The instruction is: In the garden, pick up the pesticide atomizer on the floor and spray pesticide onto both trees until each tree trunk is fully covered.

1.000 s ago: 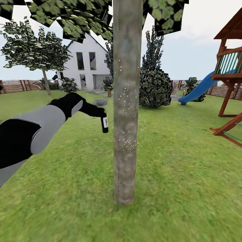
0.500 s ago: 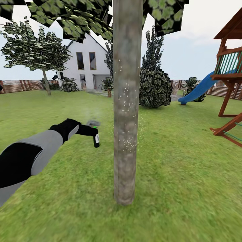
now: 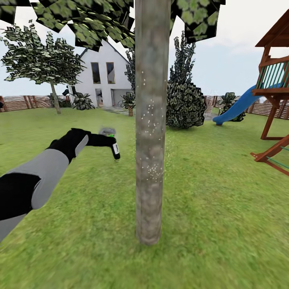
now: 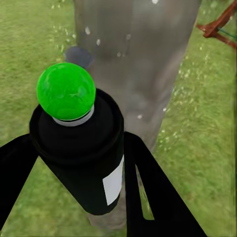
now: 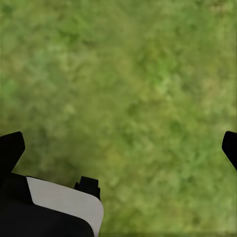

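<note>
The near tree trunk point(image 3: 151, 120) rises straight ahead from the grass floor point(image 3: 80, 224), flecked with white droplets at mid height. My left gripper point(image 3: 111, 143) is shut on the pesticide atomizer point(image 3: 115, 151), a small black bottle with a white label, held just left of that trunk. In the left wrist view the atomizer point(image 4: 81, 153) shows a green top, sits between the black fingers point(image 4: 148, 187) and faces the trunk point(image 4: 133, 59). A second tree point(image 3: 55, 98) stands far back on the left. My right gripper point(image 5: 118, 143) is open over bare grass.
A wooden playset point(image 3: 275, 100) with a blue slide point(image 3: 237, 108) stands at the right. A dark cone-shaped bush point(image 3: 185, 100) is behind the trunk. The white house point(image 3: 102, 78) and slat fence point(image 3: 20, 103) close off the back of the lawn.
My left arm dropped and drew back left with the atomizer, then lifted it again part of the way. The bottle's top now shows green.
</note>
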`<state>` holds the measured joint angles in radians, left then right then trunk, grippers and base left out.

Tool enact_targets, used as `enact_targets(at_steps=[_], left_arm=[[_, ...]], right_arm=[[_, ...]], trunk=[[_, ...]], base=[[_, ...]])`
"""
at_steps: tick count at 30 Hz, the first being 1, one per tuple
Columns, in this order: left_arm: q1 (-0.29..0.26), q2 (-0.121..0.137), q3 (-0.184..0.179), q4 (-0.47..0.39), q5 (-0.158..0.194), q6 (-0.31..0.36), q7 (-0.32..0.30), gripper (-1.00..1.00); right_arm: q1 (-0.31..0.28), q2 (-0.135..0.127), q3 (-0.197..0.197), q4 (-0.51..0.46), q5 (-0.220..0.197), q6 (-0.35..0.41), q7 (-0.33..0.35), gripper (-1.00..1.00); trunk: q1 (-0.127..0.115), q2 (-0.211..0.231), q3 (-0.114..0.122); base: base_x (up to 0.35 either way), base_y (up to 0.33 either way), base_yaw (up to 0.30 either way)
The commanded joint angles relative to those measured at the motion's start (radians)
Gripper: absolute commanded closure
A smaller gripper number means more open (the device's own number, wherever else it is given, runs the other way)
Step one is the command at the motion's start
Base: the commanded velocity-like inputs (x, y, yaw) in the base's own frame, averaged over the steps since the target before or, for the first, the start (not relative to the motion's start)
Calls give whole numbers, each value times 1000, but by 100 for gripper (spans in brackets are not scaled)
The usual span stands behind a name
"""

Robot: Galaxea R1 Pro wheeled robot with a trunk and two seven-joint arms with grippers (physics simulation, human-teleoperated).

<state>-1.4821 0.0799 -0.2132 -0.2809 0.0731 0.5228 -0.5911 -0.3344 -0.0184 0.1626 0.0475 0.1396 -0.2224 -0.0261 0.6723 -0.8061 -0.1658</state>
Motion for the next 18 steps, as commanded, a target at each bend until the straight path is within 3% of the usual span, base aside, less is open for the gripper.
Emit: enact_targets(at_steps=[1, 6, 14, 16, 18], left_arm=[[0, 0, 5, -15, -6, 3, 2, 100], [0, -2, 27, -89, -5, 60, 1, 100], [0, -5, 32, 86, -9, 47, -40, 100], [0, -52, 30, 95, -9, 47, -44, 100], [0, -124, 24, 97, -12, 48, -60, 100]], right_arm=[[0, 0, 0, 0, 0, 0, 0, -100], [0, 0, 0, 0, 0, 0, 0, -100], [0, 0, 0, 0, 0, 0, 0, -100], [0, 0, 0, 0, 0, 0, 0, -100], [0, 0, 0, 0, 0, 0, 0, -100]], trunk=[[0, 0, 0], [0, 0, 0], [0, 0, 0], [0, 0, 0], [0, 0, 0]], base=[[0, 0, 0], [0, 0, 0], [0, 0, 0], [0, 0, 0], [0, 0, 0]])
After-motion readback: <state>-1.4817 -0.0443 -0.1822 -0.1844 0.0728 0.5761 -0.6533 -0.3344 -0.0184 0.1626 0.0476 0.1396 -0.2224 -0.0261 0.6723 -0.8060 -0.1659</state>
